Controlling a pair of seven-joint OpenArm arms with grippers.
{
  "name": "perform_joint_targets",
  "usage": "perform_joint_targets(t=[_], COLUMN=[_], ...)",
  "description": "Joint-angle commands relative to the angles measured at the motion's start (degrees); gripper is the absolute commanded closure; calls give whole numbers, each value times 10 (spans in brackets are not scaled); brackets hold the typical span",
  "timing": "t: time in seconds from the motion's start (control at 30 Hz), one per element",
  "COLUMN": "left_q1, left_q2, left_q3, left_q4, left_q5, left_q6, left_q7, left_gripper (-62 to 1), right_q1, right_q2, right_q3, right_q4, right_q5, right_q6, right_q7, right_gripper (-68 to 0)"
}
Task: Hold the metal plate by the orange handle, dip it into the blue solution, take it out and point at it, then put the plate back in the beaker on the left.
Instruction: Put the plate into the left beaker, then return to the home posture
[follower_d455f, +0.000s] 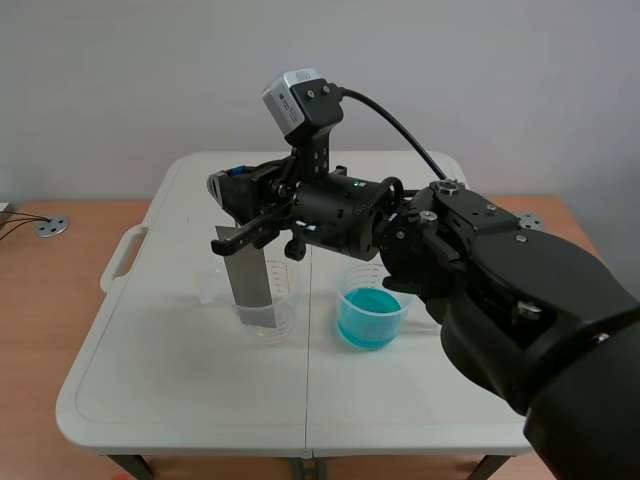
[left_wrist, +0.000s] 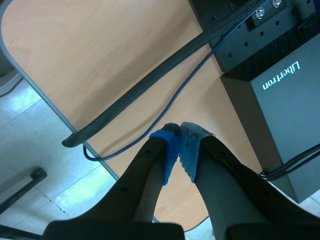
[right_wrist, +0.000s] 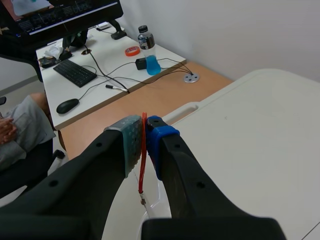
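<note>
Plate (follower_d455f: 247, 270) in beaker (follower_d455f: 268, 312) beside blue solution (follower_d455f: 367, 320) | right pincer (right_wrist: 144, 134) pinching orange handle (right_wrist: 143, 160) | left pincer (left_wrist: 179, 139) closed

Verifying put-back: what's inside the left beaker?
The metal plate, lower end down in the clear beaker; right gripper shut on its orange handle. Plate hides the beaker's far wall; liquid cannot be told.

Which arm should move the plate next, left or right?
Right. The right gripper is shut on the orange handle, the metal plate hanging in the clear beaker. The left gripper is shut on nothing, off over a wooden desk.
</note>
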Motion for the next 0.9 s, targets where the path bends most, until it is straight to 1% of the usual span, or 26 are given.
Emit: perform_joint_targets(t=[0.0,0.17,0.4,0.63,0.7,0.83,0.87], left_q1=[6,6,6,6,6,6,4], left_q2=[-3,-3,-3,-3,-3,-3,-3], left_q3=[-2,-2,-2,-2,-2,-2,-2], left_q4=[5,5,5,5,5,5,5], left_q5=[-1,-1,-1,-1,-1,-1,-1], left_q6=[-3,-3,-3,-3,-2,-1,-1], left_q7=[-6,-9,-10,-10,-10,-10,-9], left_gripper=[-16,-17,-17,-16,-16,-17,-17], right_q1=[11,11,11,12,13,13,13], right_q2=[-3,-3,-2,0,0,3,5], right_q3=[0,0,0,2,2,2,2], right_q4=[0,-13,-13,-13,-13,-13,-13], right_q5=[10,10,8,4,3,3,3], right_q6=[2,2,2,2,2,2,2], right_q7=[9,8,6,6,3,3,4], right_gripper=[-13,-13,-14,-130,-147,-152,-168])
